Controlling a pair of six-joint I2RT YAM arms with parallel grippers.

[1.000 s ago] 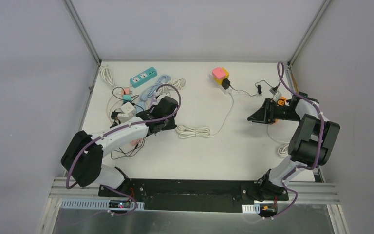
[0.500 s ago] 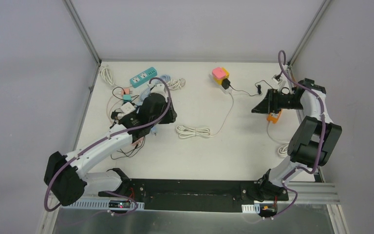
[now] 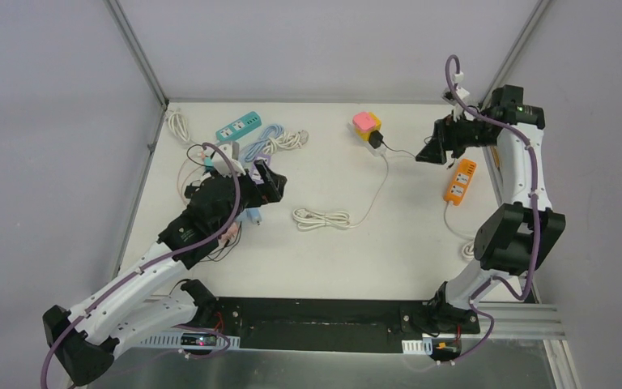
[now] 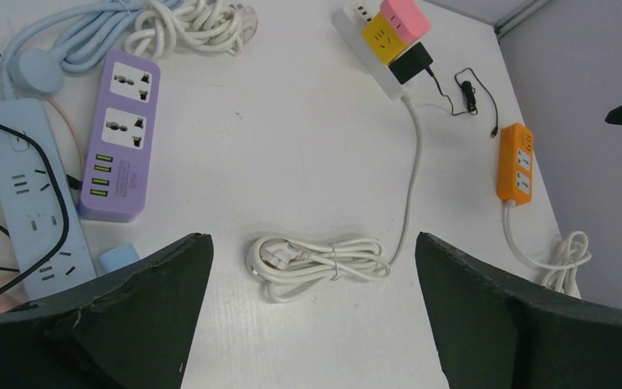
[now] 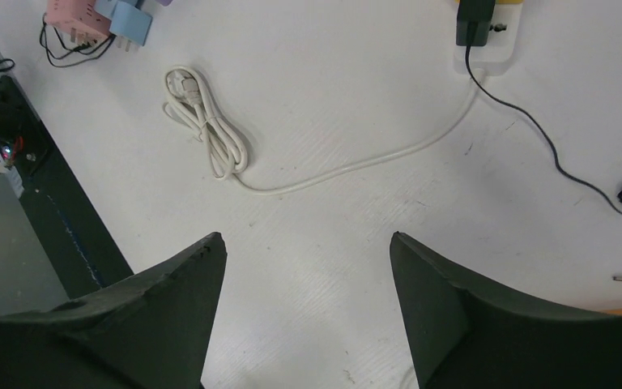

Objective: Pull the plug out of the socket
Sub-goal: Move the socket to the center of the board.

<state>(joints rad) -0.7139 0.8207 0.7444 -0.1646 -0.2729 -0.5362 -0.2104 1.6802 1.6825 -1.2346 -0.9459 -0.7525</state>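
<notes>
The white table point(image 3: 332, 259) is the biggest thing here. Two arms reach over it from the near edge.

The left gripper point(image 4: 312, 241) hangs at about 9 o'clock from the table's middle. Its fingers are spread very wide and hold nothing. The right gripper point(image 5: 306, 239) hangs at about 2 o'clock. Its fingers are wide apart too, and nothing is between them.

A bunch of power strips lies at 10 o'clock. There is a light blue power strip point(image 4: 36, 203), a purple power strip point(image 4: 120, 146) just beside it, and a teal power strip point(image 3: 238, 128) farther back. An orange power strip point(image 3: 459, 180) lies alone at 3 o'clock. A coiled white cord point(image 3: 321, 217) lies near the middle of the table.

The white socket strip point(image 3: 363, 134) lies at 1 o'clock. A pink cube point(image 3: 364, 121) and a yellow cube point(image 3: 373, 126) sit on it. The black plug point(image 3: 377, 140) sits in the strip, right beside the yellow cube. A thin black wire point(image 3: 409, 154) runs from the plug toward 3 o'clock. The right gripper is near the plug, on its 3 o'clock side, and does not touch it. The left gripper is well apart from it.
</notes>
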